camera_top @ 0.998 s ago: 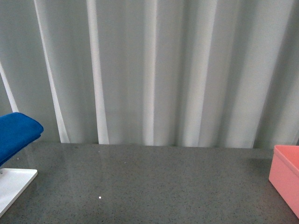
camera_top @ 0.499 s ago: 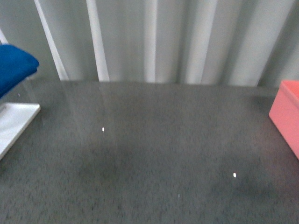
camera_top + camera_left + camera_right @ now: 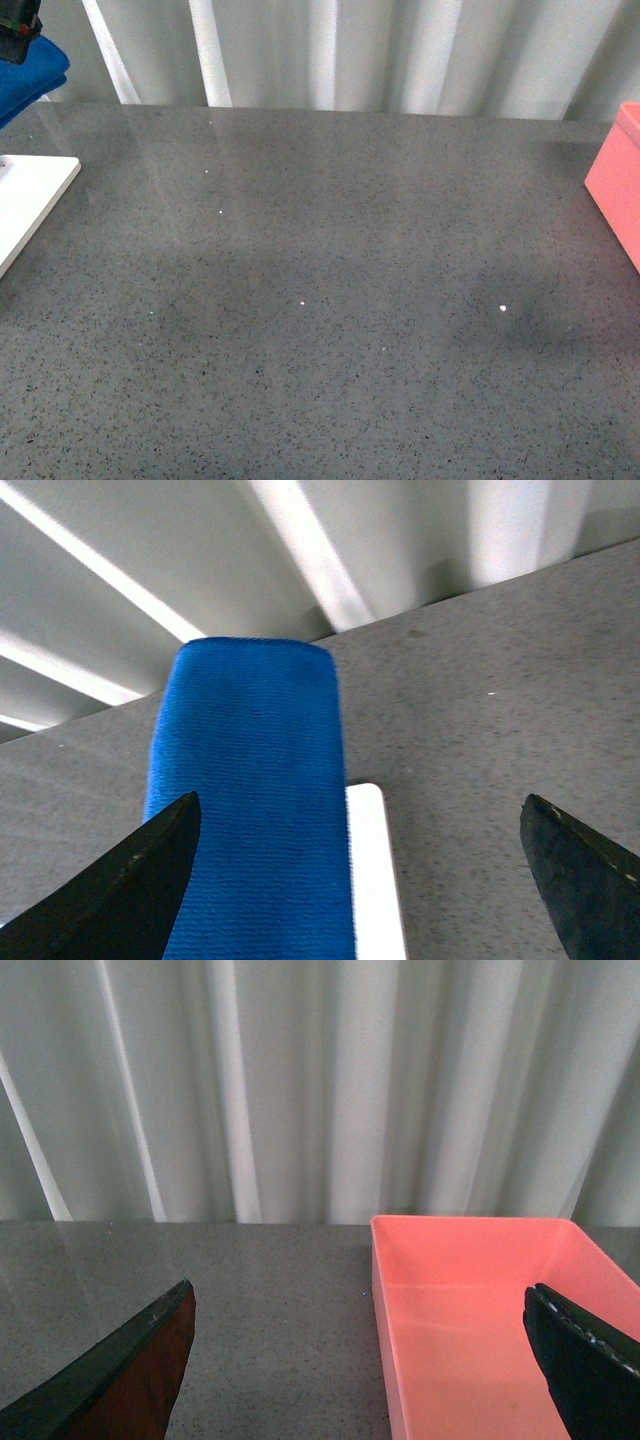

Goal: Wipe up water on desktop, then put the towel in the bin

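Desktop [image 3: 330, 330]: dark grey speckled stone that fills the front view. 12 o'clock is taken as the curtain [image 3: 330, 50] side.
Towel [image 3: 250, 800]: bright blue and ribbed, at about 10 o'clock on the desktop, over the far end of the white board [image 3: 375, 880].
Towel, long axis: in the left wrist view it runs straight away from the camera, roughly along the gripper's line of sight. Its rounded folded end points at the curtain.
Towel, front view: only the rounded end [image 3: 30, 80] shows, coming in from the picture's left edge and pointing to about 2 o'clock.
Left gripper [image 3: 360, 880]: fingers spread wide and gripping nothing. The towel lies between them, closer to one finger [image 3: 140, 890]. Whether that finger touches the cloth cannot be told.
Right gripper [image 3: 355, 1370]: fingers spread wide with nothing between them, facing the bin.
Bin [image 3: 470, 1310]: a pink box at 3 o'clock on the desktop, well apart from the towel. The part of its floor in view is bare.
White board: flat on the desktop at 9 o'clock.
Specks [image 3: 503, 308]: a few small bright dots across the middle of the desktop. Whether they are water cannot be told.
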Controlling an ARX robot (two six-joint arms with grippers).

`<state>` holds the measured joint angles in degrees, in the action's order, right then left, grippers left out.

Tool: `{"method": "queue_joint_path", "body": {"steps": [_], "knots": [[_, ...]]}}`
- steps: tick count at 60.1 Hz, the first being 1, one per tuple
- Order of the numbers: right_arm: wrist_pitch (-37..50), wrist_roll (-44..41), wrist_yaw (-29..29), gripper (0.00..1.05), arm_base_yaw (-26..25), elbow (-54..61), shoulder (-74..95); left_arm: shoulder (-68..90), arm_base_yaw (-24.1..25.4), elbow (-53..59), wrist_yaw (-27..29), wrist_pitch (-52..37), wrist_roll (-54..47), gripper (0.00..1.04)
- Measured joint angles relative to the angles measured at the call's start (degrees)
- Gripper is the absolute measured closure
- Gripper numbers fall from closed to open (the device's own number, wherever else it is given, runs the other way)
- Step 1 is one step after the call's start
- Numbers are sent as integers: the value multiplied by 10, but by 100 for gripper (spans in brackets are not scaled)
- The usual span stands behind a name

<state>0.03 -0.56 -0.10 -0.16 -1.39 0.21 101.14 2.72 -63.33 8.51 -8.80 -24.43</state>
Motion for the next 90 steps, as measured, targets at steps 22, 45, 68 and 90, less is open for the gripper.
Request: {"method": "queue_joint_path", "body": {"steps": [22, 45, 68, 90], "knots": [[0, 0, 0, 7, 0, 0, 0, 97, 37, -153, -61, 197, 76, 7], [0, 0, 0, 7, 0, 0, 0, 148, 79, -187, -43, 158, 34, 7], [0, 0, 0, 7, 0, 0, 0, 148, 90, -165, -46, 155, 4, 7], [0, 0, 0, 7, 0, 0, 0, 147, 85, -152, -28, 135, -5, 47]]}}
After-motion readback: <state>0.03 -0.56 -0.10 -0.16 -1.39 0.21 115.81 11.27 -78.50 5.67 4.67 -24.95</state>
